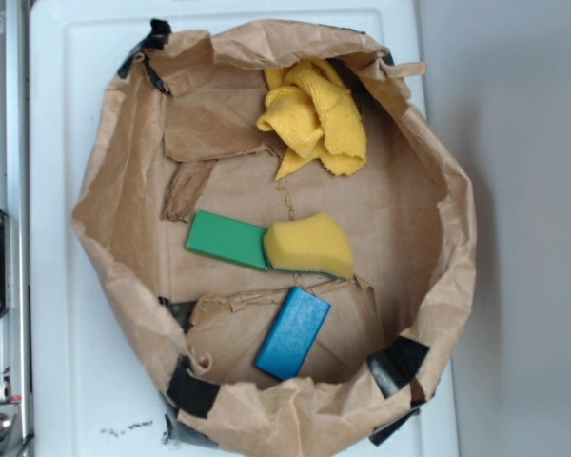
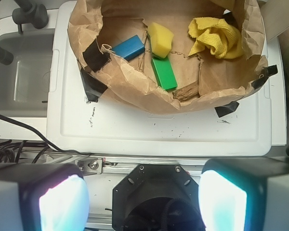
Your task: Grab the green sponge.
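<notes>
The green sponge (image 1: 226, 239) is a flat bright-green slab lying on the floor of a brown paper bag basin (image 1: 438, 276), its right end touching a puffy yellow sponge (image 1: 309, 246). In the wrist view the green sponge (image 2: 164, 73) lies far ahead, inside the bag, just below the yellow sponge (image 2: 161, 39). My gripper (image 2: 143, 202) hangs well back from the bag, over the robot's base, with its two pale fingers (image 2: 62, 204) wide apart and nothing between them. The gripper does not show in the exterior view.
A blue slab (image 1: 293, 332) lies near the bag's front wall, a crumpled yellow cloth (image 1: 316, 119) at its back. The bag stands on a white tray (image 2: 135, 130). A grey sink (image 2: 19, 77) is at the left of the wrist view, the black robot base (image 2: 154, 192) below.
</notes>
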You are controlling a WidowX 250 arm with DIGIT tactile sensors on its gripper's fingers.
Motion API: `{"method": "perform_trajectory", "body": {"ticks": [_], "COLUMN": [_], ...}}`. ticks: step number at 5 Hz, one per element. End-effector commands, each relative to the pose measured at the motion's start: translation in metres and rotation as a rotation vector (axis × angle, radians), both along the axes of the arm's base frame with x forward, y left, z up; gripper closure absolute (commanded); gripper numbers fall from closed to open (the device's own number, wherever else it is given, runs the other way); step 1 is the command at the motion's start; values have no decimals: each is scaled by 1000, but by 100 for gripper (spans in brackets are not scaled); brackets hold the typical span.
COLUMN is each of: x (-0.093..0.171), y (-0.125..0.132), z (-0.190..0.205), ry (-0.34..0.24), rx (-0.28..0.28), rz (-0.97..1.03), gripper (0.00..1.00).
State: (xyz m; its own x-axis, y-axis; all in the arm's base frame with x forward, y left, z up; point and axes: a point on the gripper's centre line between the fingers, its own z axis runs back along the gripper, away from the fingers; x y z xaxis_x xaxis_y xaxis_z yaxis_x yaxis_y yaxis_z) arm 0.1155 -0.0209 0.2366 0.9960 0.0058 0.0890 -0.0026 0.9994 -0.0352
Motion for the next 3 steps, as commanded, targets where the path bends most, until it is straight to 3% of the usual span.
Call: {"method": "perform_trajectory", "body": {"ticks": [1,2,3], "x": [0,33,73], "y": [0,3,3], "z": [0,-5,-8], "ry": [0,-50,-50], "rx": [0,-17,-31], "rz": [0,-7,17], "gripper": [0,0,0]}}
